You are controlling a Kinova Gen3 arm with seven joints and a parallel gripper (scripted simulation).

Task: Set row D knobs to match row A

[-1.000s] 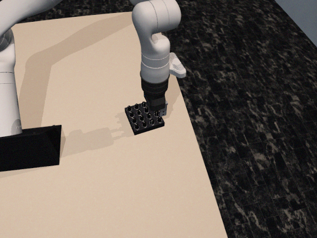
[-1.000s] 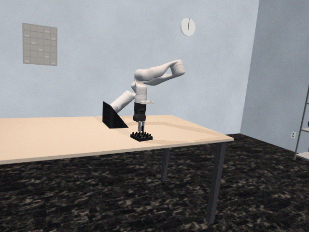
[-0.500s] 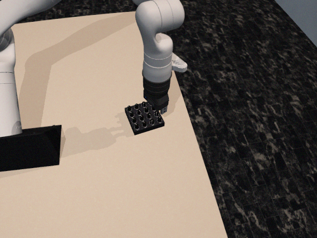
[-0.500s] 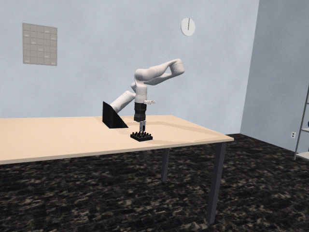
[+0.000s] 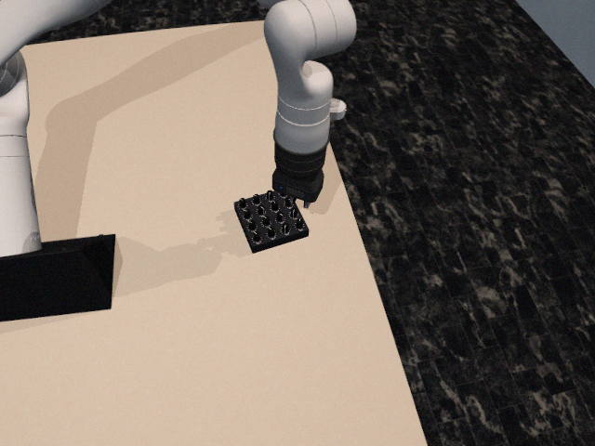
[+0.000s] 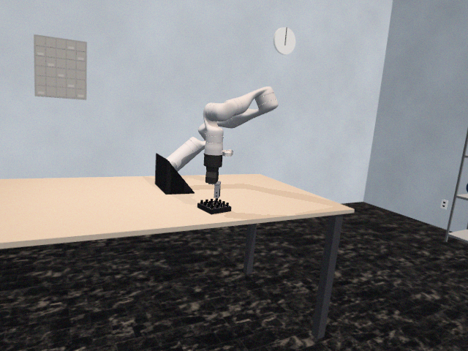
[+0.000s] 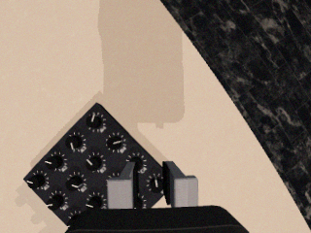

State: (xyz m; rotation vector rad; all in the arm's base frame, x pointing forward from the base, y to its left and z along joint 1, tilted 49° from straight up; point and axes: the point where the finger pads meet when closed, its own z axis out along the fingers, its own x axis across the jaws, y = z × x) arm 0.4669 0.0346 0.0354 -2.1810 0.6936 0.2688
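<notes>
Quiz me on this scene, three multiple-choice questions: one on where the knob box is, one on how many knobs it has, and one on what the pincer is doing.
1. Where does the knob box stand?
A. On the floor
B. On the table, near the edge by the dark floor
C. On top of the black wedge

2. How many knobs does it carry?
A. 9
B. 25
C. 16

3. What is the pincer's state?
A. Fingers apart, gripping nothing, above the box
B. Clamped on a knob
C. Resting on the table

Answers:
1 B: the top view shows the knob box on the table, close to its edge.
2 C: there are four rows of four.
3 A: the exterior view shows the pincer clear of the knobs.
</notes>
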